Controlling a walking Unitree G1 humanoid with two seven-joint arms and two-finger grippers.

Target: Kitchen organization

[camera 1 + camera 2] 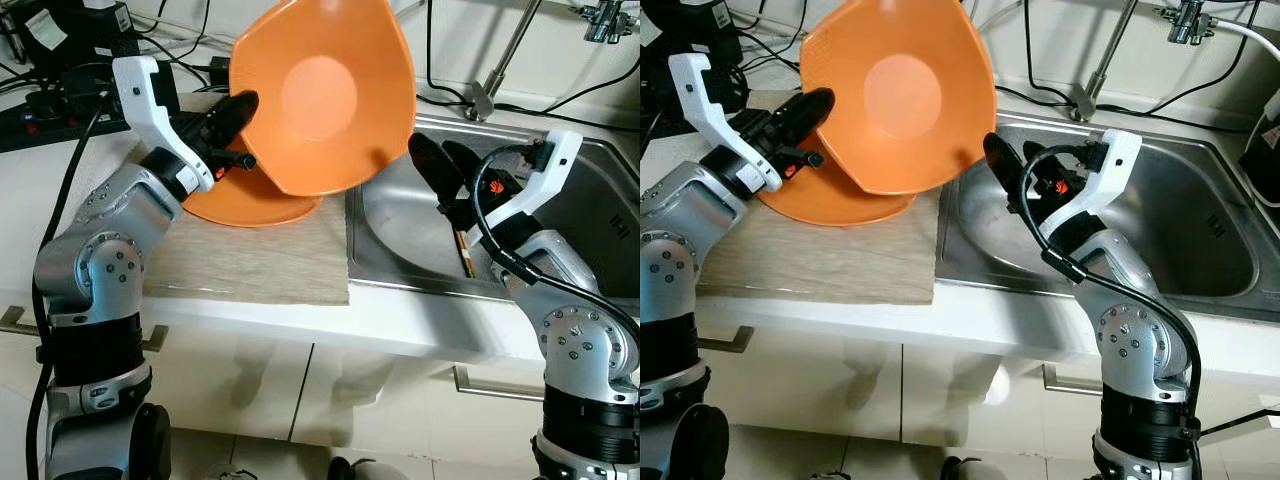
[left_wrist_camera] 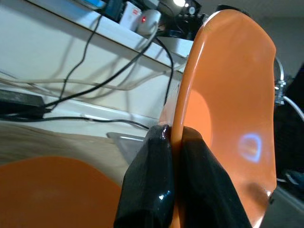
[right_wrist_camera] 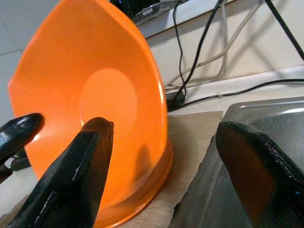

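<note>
Far left on the surface [image 1: 250, 310], black cables [image 1: 60, 95] and a power strip sit by the wall. Left tool [image 1: 238, 112] is clenched on the rim of an orange bowl [image 1: 320, 95]; in the left wrist view the two black fingers [image 2: 147, 190] pinch the rim edge-on. Bowl is lifted and tipped up on edge, inside facing the camera, hanging above a second orange dish [image 1: 245, 200] that lies flat on a beige mat [image 1: 250, 255]. Can't tell whether the lifted bowl touches the dish below. Right of the mat, the steel sink [image 1: 400, 240], with something thin and dark lying in the basin under the right arm, too small to identify. Right tool [image 1: 440, 165] is released, fingers spread wide, hovering over the sink's left part just beside the bowl's lower right edge, not touching it. Faucet pipe [image 1: 510, 50] stands behind. Step looks like stacking or moving the bowl, likely mid-carry between sink and mat. Next move probably calls for levelling the bowl and lowering it squarely onto the dish, or handing it to the right tool; a one-rim pinch on a tilted bowl could slip.
</note>
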